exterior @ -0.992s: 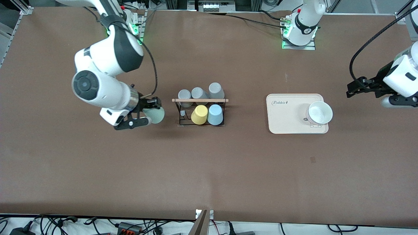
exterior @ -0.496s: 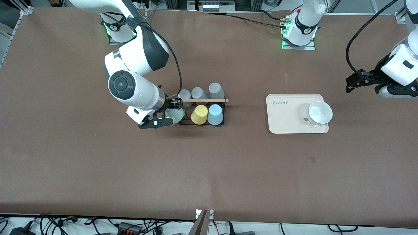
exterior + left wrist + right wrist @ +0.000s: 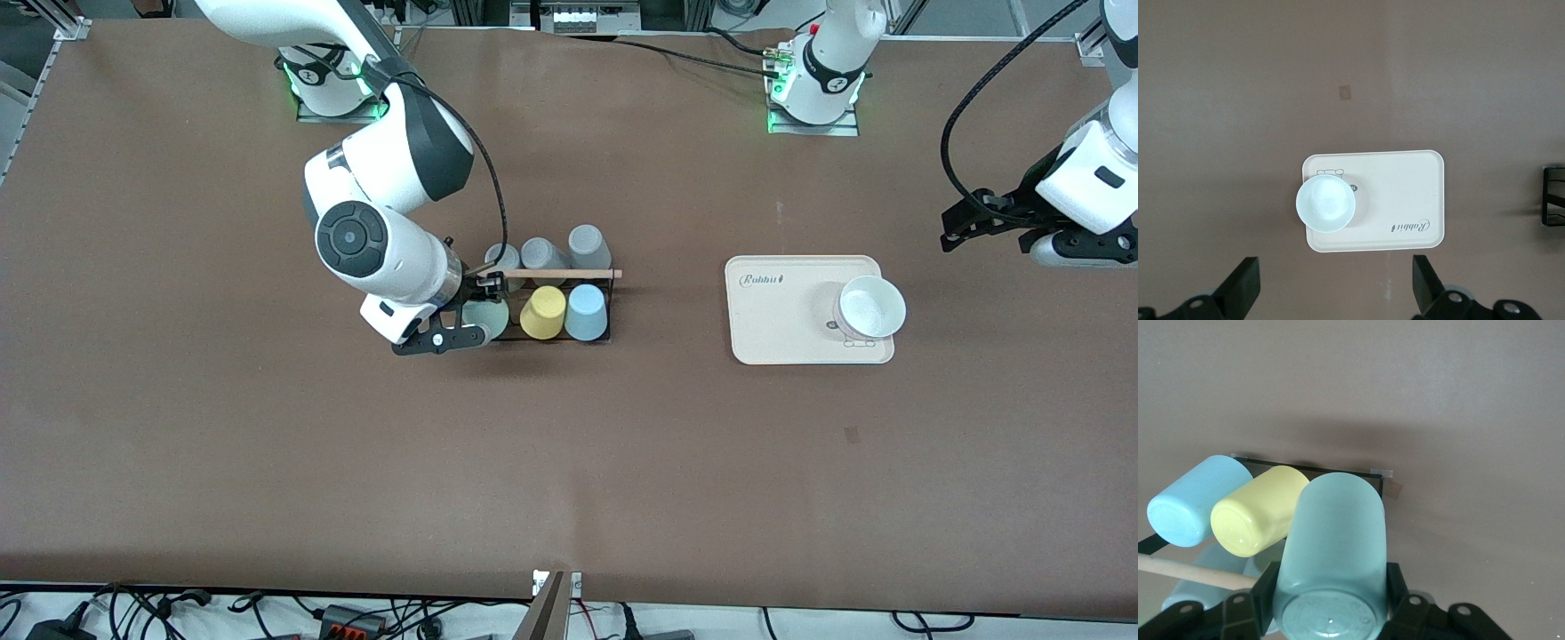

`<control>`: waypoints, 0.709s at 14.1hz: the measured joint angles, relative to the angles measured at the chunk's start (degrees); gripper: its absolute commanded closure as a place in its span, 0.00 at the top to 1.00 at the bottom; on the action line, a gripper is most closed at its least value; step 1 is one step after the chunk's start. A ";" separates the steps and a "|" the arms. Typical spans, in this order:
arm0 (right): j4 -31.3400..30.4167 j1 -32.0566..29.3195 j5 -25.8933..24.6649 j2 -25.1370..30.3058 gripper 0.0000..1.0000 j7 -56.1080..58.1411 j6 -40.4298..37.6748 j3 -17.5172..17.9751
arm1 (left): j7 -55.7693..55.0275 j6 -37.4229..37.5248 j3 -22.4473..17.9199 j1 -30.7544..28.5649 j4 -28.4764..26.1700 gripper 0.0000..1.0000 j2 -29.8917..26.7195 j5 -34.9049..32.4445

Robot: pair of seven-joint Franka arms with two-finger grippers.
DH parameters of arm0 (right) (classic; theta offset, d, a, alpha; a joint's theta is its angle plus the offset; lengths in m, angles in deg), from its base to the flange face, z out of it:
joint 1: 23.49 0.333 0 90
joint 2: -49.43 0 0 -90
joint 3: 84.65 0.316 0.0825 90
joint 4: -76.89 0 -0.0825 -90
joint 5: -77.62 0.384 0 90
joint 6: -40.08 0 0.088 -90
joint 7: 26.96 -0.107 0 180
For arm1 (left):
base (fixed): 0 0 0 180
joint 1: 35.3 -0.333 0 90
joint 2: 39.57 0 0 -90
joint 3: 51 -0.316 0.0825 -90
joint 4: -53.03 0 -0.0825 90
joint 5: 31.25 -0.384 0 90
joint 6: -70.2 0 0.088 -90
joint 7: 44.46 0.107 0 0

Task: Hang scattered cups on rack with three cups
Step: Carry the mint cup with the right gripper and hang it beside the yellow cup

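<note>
Right hand (image 3: 469,313), clamped on the smooth pale mint-green plastic tumbler (image 3: 485,315), has carried it in from the right arm's end of the table to the black wire rack (image 3: 587,340), beside the glossy yellow cup (image 3: 542,312) and light blue tumbler (image 3: 586,312) already hung; seating it on the empty peg likely comes next. Left hand (image 3: 965,229) waits open near the cream rectangular tray (image 3: 782,311).

Brown worktop (image 3: 267,462), matte, with a small darker mark (image 3: 852,435) toward the left arm's end. Directly on it: the black wire rack (image 3: 551,333) (wooden rod across the top) near the middle, and the cream rectangular tray (image 3: 782,320), well apart from the rack toward the left arm's end. Both arm bases (image 3: 813,111) along the edge farthest from the front camera.
</note>
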 measured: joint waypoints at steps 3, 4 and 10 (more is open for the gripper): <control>0.00 0.08 0.00 -0.11 0.33 0.00 0.00 -0.01 | 0.00 0.04 0.00 0.00 0.00 1.00 0.00 0.00; 0.00 0.28 0.00 -0.32 0.33 0.00 0.00 -0.01 | 0.00 0.05 0.00 0.00 0.00 1.00 0.00 0.00; 0.01 1.16 0.00 -1.62 0.34 0.00 0.84 -0.04 | 0.00 0.09 0.00 0.00 0.00 1.00 0.00 0.00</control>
